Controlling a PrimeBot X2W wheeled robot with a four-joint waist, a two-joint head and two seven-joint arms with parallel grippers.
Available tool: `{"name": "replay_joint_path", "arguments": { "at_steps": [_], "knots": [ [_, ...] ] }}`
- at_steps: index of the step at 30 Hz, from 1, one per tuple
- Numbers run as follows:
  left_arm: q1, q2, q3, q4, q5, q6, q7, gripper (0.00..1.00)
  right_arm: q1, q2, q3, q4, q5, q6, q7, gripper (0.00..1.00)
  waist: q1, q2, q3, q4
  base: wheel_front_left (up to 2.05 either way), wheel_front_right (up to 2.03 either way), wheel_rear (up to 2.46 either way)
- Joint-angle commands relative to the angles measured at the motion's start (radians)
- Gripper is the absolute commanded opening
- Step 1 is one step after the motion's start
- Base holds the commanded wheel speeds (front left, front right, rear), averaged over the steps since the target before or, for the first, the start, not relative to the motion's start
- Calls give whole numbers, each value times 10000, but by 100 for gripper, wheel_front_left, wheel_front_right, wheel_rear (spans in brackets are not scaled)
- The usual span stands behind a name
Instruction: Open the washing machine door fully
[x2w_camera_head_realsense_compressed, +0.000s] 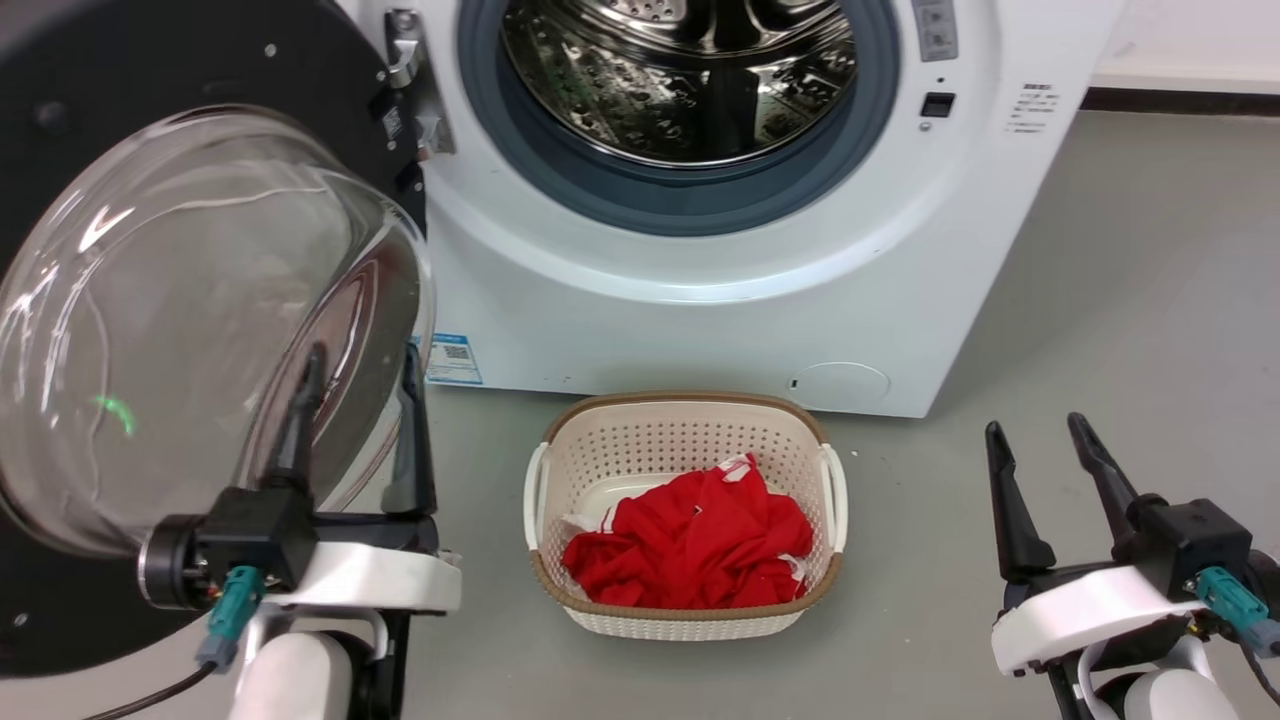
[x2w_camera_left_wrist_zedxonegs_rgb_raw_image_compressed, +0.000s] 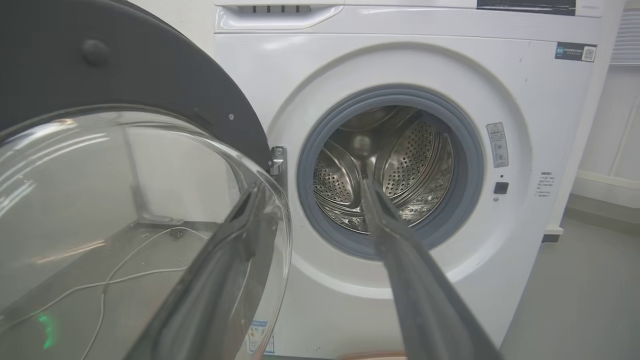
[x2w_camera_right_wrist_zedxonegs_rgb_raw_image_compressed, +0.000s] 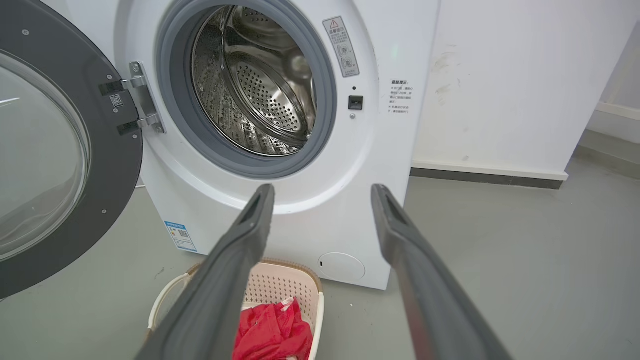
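Each claw, the left claw (x2w_camera_head_realsense_compressed: 362, 352) and the right claw (x2w_camera_head_realsense_compressed: 1035, 424), has two long, dark fingers (x2w_camera_right_wrist_zedxonegs_rgb_raw_image_compressed: 235, 280) that taper to narrow tips, with a shallow groove along the inner face. The fingers rise from a black boxy block (x2w_camera_head_realsense_compressed: 260, 530), which sits on a smooth, curved white shell (x2w_camera_head_realsense_compressed: 370, 580). A teal plug (x2w_camera_head_realsense_compressed: 235, 600) hangs from each block, and the left one trails a thin dark cable (x2w_camera_head_realsense_compressed: 150, 700). Beside the left block is a round black collar (x2w_camera_head_realsense_compressed: 165, 570) with a metal rim. Below the shell comes a rounded pale forearm (x2w_camera_head_realsense_compressed: 290, 680).
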Motion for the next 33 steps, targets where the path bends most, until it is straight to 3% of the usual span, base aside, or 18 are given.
{"name": "replay_joint_path", "arguments": {
  "at_steps": [1,7,14,33],
  "knots": [
    [-64,-58,-50,234,61,-69,-20,100,66,13,21,-19,-46,-10,-8,100,0,0,-32,-180,0,0,0],
    [53,-326,-125,1080,132,-219,-20,100,142,13,98,-62,1,-10,-64,100,0,0,-76,-654,0,0,0],
    [361,-574,-36,1335,331,-102,-20,100,266,14,113,-131,66,-10,-131,100,0,0,-197,-1026,0,0,0],
    [722,-738,367,1149,729,-59,-21,100,462,14,103,-57,154,-10,-86,100,0,0,-279,-970,0,0,0]
  ]
}}
